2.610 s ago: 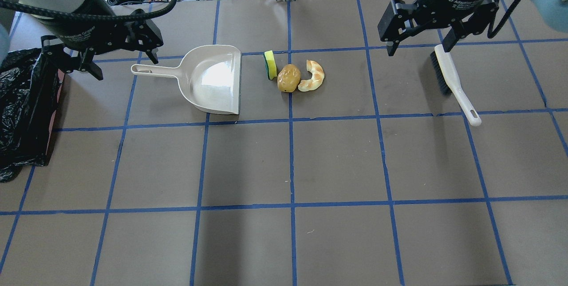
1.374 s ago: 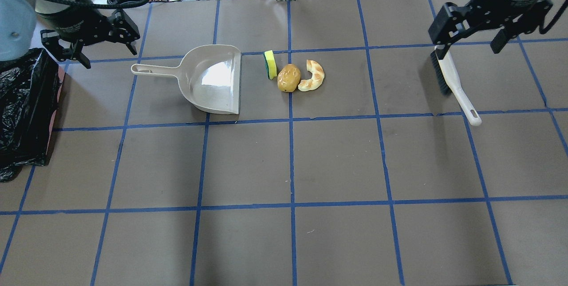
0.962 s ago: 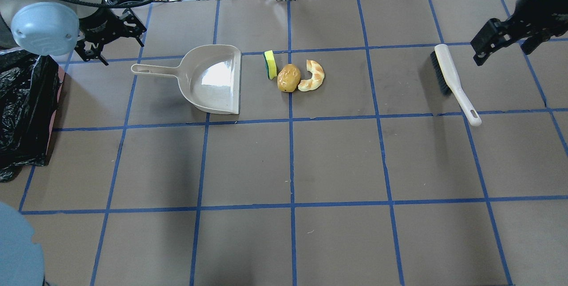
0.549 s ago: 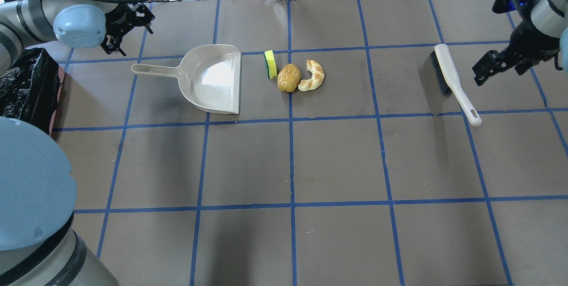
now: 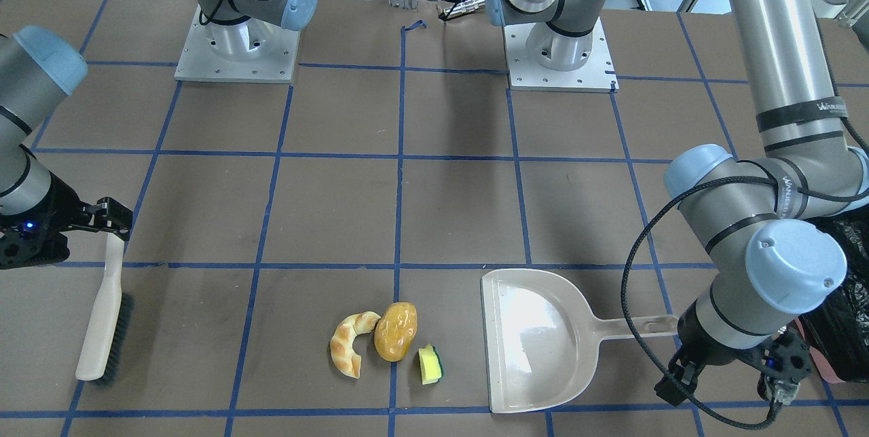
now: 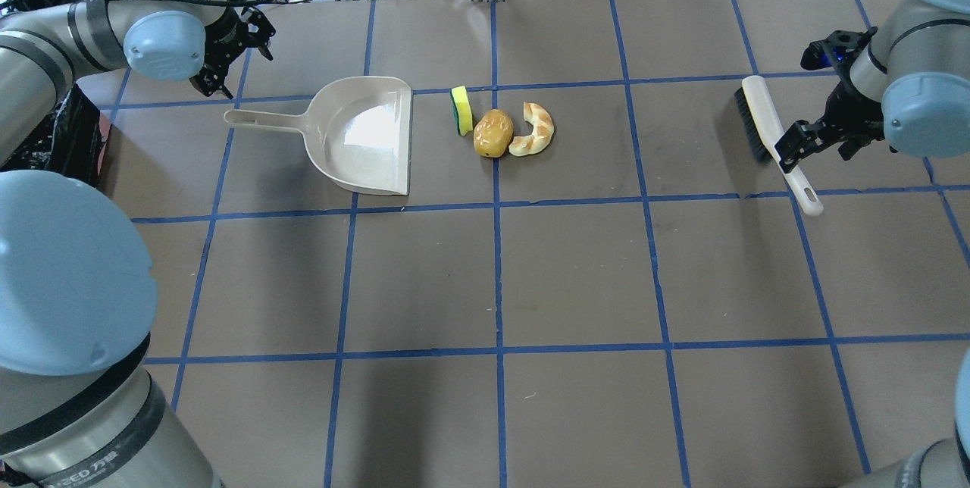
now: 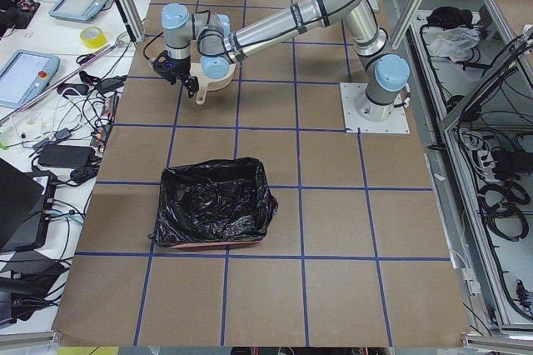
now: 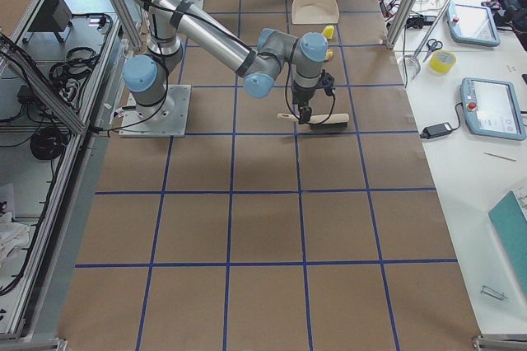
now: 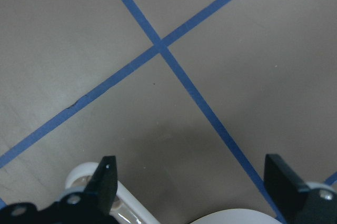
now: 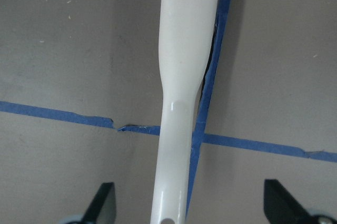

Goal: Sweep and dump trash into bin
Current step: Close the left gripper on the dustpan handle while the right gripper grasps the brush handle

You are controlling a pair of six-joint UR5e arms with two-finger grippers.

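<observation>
Starting with the right gripper (image 10: 190, 205): it's hanging over the brush (image 6: 767, 118) with its fingers (image 10: 102, 205) spread wide. One finger is sitting on each side of the white handle, down near the end with the hanging hole, and neither is touching it. In the wrist view the handle is running straight out ahead of the gripper, a bit closer to one finger than the other. The black bristles are facing away from the arm, toward the middle of the table (image 6: 576, 276).

The left gripper (image 9: 194, 182) is gaping open too and holding nothing, hovering over brown paper and crossing blue tape lines (image 9: 158, 48). The looped end of the dustpan (image 6: 364, 136) handle is peeking in just beside one finger, not gripped.

Past the pan's open mouth, on the side away from the left gripper, the trash is lying in a tight row. First is the sponge piece (image 6: 460, 111), then the potato lump (image 6: 492, 133) just beside it, then the croissant (image 6: 534, 130) touching the potato. That's between the two grippers, nearer the left one.

The bin (image 7: 212, 205) is sitting on the left gripper's other side, out toward the table's end and back toward the robot, well apart from the trash.
</observation>
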